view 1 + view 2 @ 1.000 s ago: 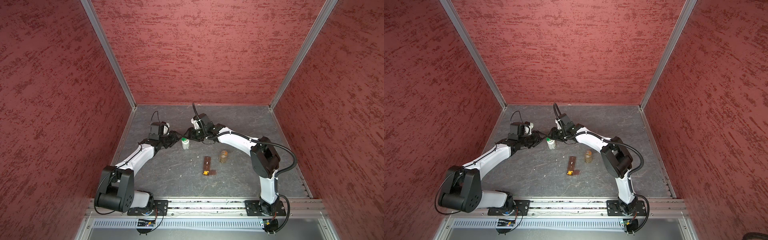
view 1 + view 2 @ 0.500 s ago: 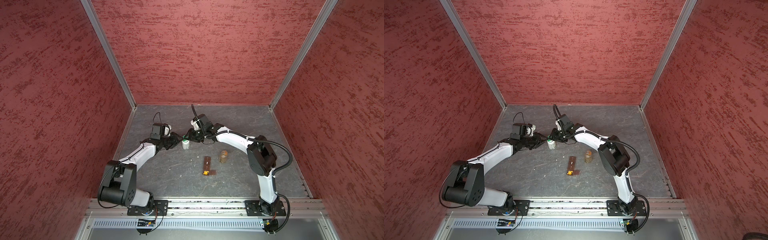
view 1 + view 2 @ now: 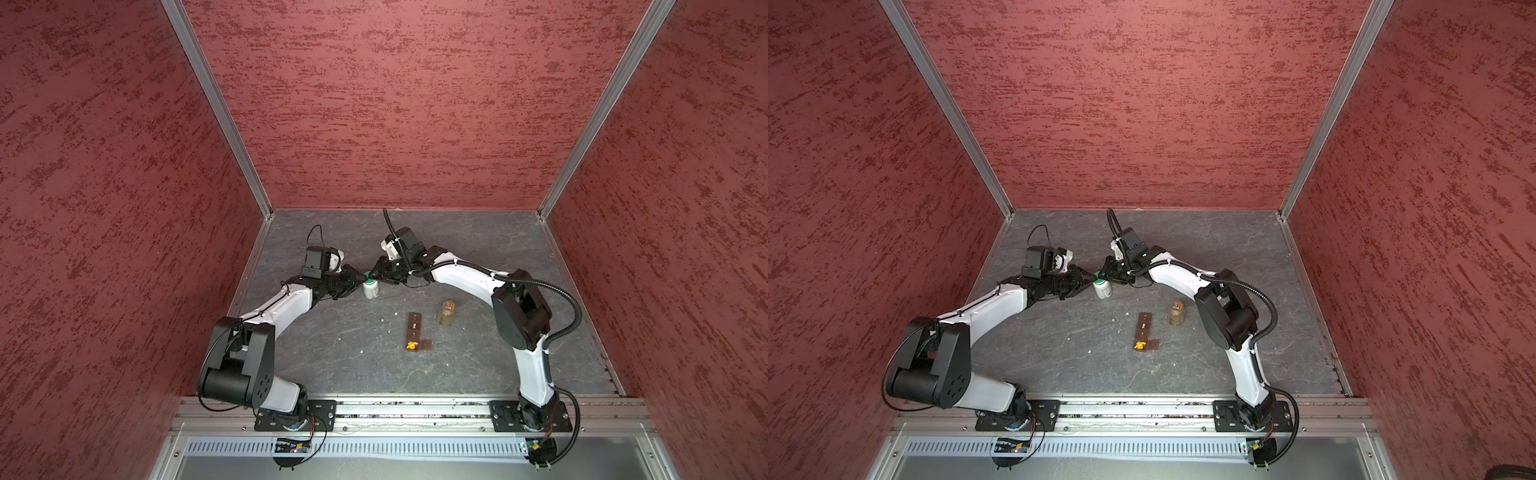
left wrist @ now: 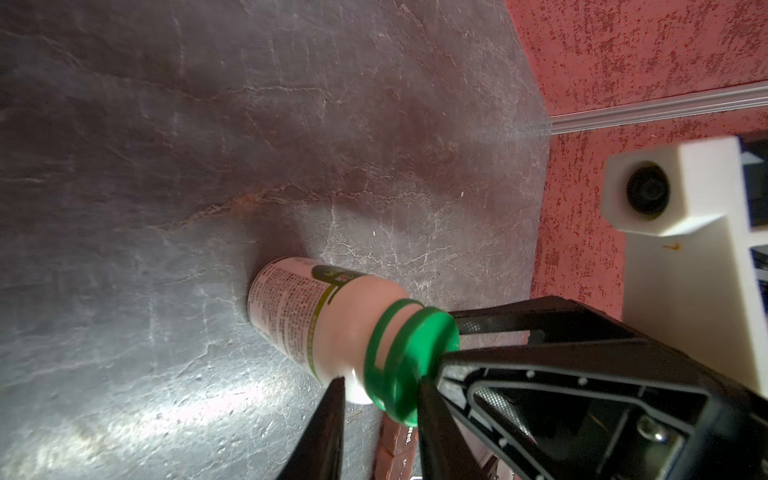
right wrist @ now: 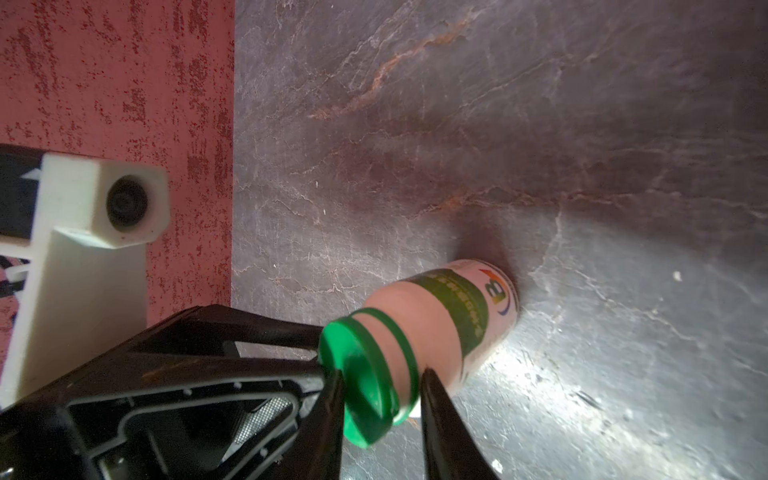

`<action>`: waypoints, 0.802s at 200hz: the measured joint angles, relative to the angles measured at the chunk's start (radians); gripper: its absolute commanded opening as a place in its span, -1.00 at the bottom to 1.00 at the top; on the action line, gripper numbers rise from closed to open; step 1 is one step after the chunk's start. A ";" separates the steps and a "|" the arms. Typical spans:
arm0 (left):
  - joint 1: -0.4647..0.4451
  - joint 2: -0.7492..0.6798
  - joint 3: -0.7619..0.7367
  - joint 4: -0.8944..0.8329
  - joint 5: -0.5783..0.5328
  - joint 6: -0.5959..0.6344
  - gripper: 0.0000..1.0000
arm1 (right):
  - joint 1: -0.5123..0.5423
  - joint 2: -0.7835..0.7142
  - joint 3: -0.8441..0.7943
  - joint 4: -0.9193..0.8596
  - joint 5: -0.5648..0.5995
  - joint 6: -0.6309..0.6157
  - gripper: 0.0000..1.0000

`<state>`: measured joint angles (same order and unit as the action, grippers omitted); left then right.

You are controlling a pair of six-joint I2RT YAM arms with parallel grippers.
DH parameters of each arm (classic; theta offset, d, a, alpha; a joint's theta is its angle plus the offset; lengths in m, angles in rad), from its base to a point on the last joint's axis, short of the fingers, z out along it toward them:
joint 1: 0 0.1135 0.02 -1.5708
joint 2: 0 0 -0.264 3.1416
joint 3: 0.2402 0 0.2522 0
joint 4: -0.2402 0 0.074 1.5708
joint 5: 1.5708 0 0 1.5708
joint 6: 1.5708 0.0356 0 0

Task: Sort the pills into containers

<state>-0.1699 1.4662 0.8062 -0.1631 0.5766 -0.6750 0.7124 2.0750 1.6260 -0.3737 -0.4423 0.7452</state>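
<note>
Rail (image 3: 415, 415): aluminium, across the near edge. Both arm bases are bolted to it, well apart.
Surface (image 3: 478, 365): dark grey with pale veins. A few white specks (image 3: 360, 351) lie loose on it.
Pills (image 3: 411, 345): a small yellow-orange cluster in the nearest cell of the containers, near the centre in both top views.
Containers (image 3: 414, 328): one narrow brown strip lying flat, running near to far.
Lid (image 3: 426, 344): the nearest cell's lid, flipped open to the right. The other cells look shut.
Amber bottle (image 3: 447, 316): upright, just right of the strip's far end and apart from it.
Bottle (image 3: 370, 289): white, labelled, standing on the surface beyond and left of the containers, apart from them.
Cap (image 4: 415, 353): green, on the bottle's neck. Both arms meet at it.
Left end effector (image 3: 358, 278): reaches the cap from the left. In the left wrist view its two fingers (image 4: 328, 428) flank the cap and neck, narrowly spaced. I cannot tell whether they clamp it.
Right end effector (image 3: 376, 274): reaches the cap from the right. In the right wrist view its fingers (image 5: 436, 415) straddle the cap and neck ring. I cannot tell whether it grips.
Walls (image 3: 415, 104): red, rough-textured, on three sides behind everything.
</note>
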 measured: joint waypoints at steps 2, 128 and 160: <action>0.000 0.001 0.000 0.000 0.002 0.000 -0.41 | 0.000 0.000 0.000 0.000 0.000 0.000 -0.42; 0.002 0.037 0.029 -0.001 0.039 0.026 -0.51 | -0.012 0.011 0.005 0.005 -0.037 0.002 -0.44; 0.002 0.040 0.036 -0.011 0.039 0.036 -0.51 | -0.014 0.016 0.010 0.005 -0.045 0.003 -0.44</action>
<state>-0.1684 1.5059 0.8421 -0.1738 0.6155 -0.6388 0.6983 2.0907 1.6356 -0.3687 -0.4873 0.7483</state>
